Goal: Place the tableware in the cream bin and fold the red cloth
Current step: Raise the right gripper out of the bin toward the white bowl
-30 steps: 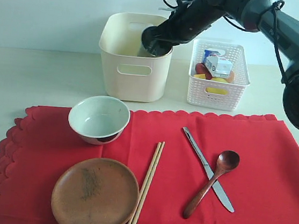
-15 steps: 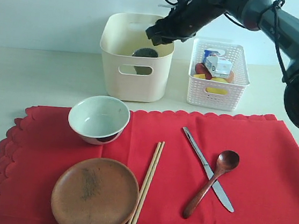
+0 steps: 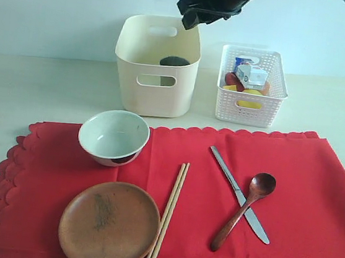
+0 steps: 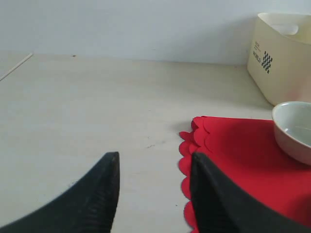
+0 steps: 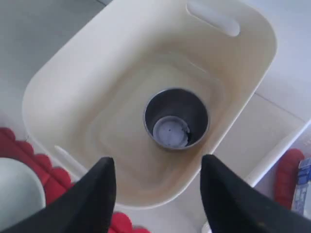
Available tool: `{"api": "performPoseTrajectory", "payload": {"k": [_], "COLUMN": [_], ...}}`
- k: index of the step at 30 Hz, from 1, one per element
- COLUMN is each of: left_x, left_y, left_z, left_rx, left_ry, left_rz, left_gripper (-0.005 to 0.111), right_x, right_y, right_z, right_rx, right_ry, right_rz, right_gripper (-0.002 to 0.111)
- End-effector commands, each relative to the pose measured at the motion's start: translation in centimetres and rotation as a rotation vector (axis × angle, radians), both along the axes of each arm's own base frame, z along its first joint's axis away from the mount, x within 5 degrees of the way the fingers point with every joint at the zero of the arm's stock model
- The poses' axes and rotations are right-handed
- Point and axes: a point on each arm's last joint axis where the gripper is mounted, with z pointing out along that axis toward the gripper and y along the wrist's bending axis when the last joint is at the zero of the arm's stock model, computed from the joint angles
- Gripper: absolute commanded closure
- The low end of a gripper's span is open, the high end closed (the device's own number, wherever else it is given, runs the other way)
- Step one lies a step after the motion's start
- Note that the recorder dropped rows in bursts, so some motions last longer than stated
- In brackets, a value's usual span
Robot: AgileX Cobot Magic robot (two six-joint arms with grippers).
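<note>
The steel cup (image 5: pixel 176 118) stands upright inside the cream bin (image 3: pixel 135 44), also showing as a dark rim (image 3: pixel 174 61). My right gripper (image 3: pixel 188 15) hovers open above the bin, empty; its midpoint (image 5: pixel 158 167) is over the bin's rim. On the red cloth (image 3: pixel 308 194) lie the pale bowl (image 3: pixel 113 136), brown wooden plate (image 3: pixel 110 224), chopsticks (image 3: pixel 169 219), silver knife (image 3: pixel 229 177) and dark wooden spoon (image 3: pixel 244 209). My left gripper (image 4: pixel 154 162) is open well above the table at the red cloth's (image 4: pixel 233 155) scalloped edge, with the bowl (image 4: pixel 294 130) beyond.
A white lattice basket (image 3: pixel 250 110) with food items and a milk carton (image 3: pixel 251 74) stands right of the bin. Bare table (image 3: pixel 46 86) lies left of the bin.
My right gripper let go of the steel cup into the cream bin and rose clear above it. The items on the cloth have not moved.
</note>
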Motion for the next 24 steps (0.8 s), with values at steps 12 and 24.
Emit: {"api": "performPoseTrajectory", "payload": {"k": [12,24], "left_x": [0.0,0.0], "left_y": [0.0,0.0], "left_z": [0.0,0.0], "left_rx": [-0.004,-0.004], "left_ry": [-0.010,-0.010], "left_rz": [0.003,0.003], "left_gripper": [0.061,0.061], "right_x": [-1.8,-2.5], "right_y": [-0.2,0.9], "right_z": [2.6,2.6], "right_rx": [0.063,0.144], "right_ry": [0.085,0.142], "right_rz": [-0.018,-0.012], "right_gripper": [0.057,0.057]}}
